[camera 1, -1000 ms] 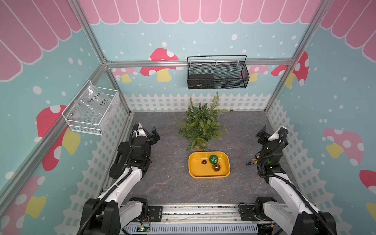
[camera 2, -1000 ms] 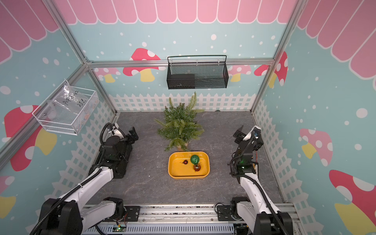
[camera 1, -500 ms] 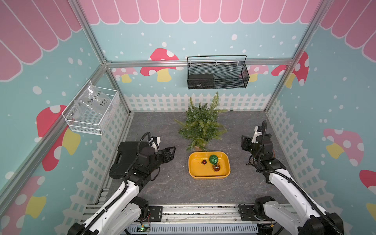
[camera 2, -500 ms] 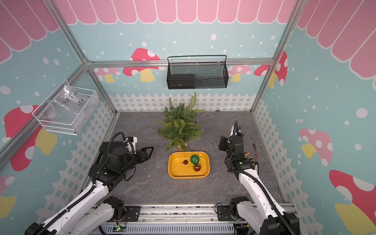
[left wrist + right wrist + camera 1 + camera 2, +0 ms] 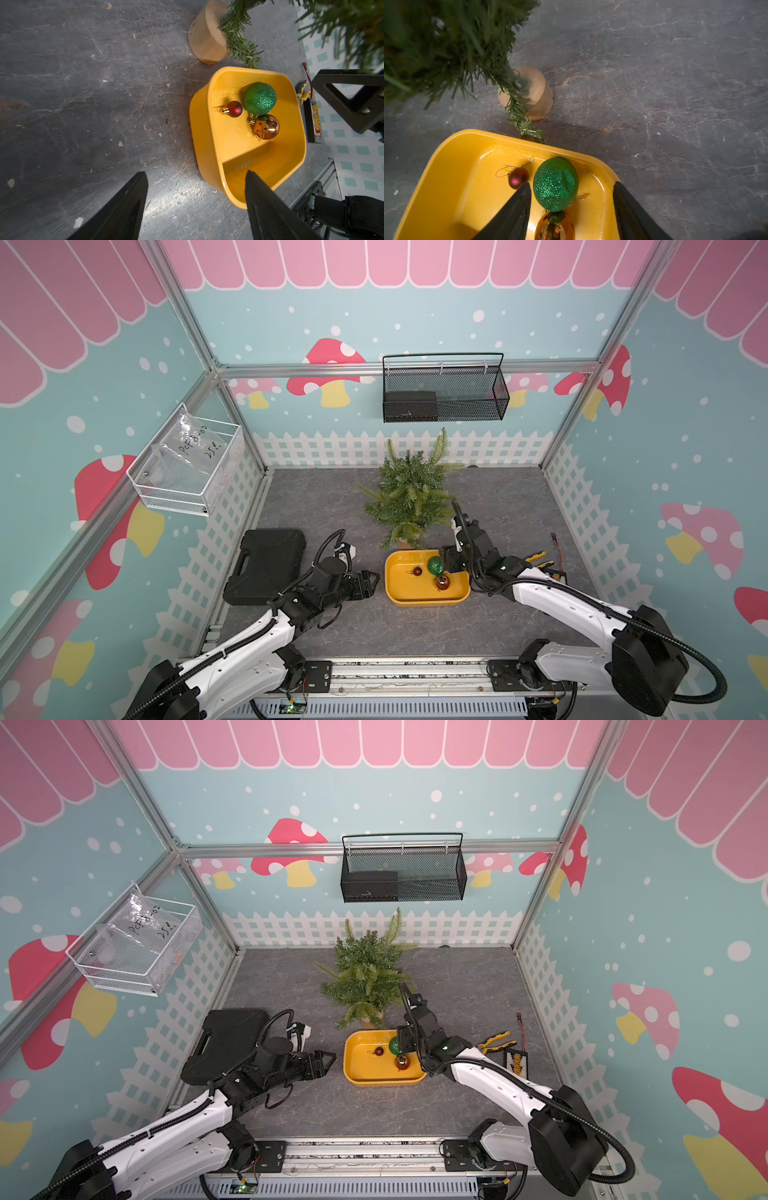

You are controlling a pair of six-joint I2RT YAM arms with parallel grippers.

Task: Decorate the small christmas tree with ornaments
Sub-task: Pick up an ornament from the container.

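Both arms have swung in from the walls. By the yellow tray (image 5: 415,600) the left gripper (image 5: 195,174) hovers wide and empty. The right gripper (image 5: 572,184) hangs open over the green ornament (image 5: 555,184). I'd close gently on its middle, sparing the copper ball (image 5: 554,227). Just behind the tray waits the small christmas tree (image 5: 409,497).

Copper-orange ornament (image 5: 560,228) half out of frame; small christmas tree (image 5: 436,41) blurry.

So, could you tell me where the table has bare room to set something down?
Free: back corner between tree and left fence, behind the black case; back stretch between tree and right fence; front strip between tray and rail. Crowded: around the tray, where left gripper, right gripper and tree base sit, and by the pliers.
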